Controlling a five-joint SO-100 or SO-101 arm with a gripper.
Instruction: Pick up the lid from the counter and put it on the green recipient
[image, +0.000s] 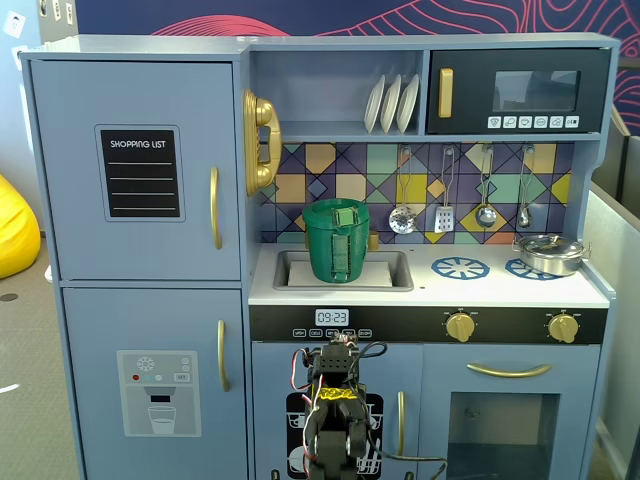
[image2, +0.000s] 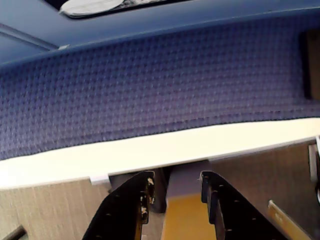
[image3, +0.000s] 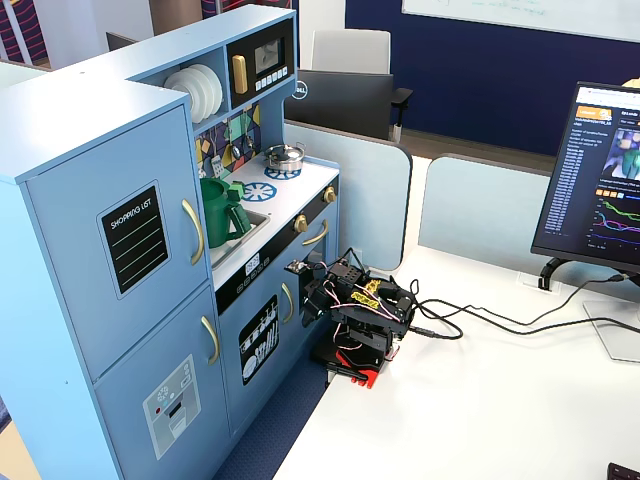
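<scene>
The green recipient (image: 335, 250) stands upright in the sink of the toy kitchen, its strap handle facing the camera; it also shows in the other fixed view (image3: 222, 212). The green lid (image: 335, 206) appears to lie flat on its rim, closing the top; no lid shows on the counter. The arm (image: 335, 400) is folded low in front of the kitchen's lower doors, well below the counter and away from the pot. In the wrist view my gripper (image2: 176, 179) is open and empty, with carpet and a white table edge beyond it.
A shiny steel pot (image: 548, 252) with its lid sits on the right burner; a blue burner ring (image: 460, 267) lies beside it. Utensils (image: 445, 215) hang on the back wall. In the other fixed view a monitor (image3: 600, 180) and cables (image3: 480, 320) are on the white table.
</scene>
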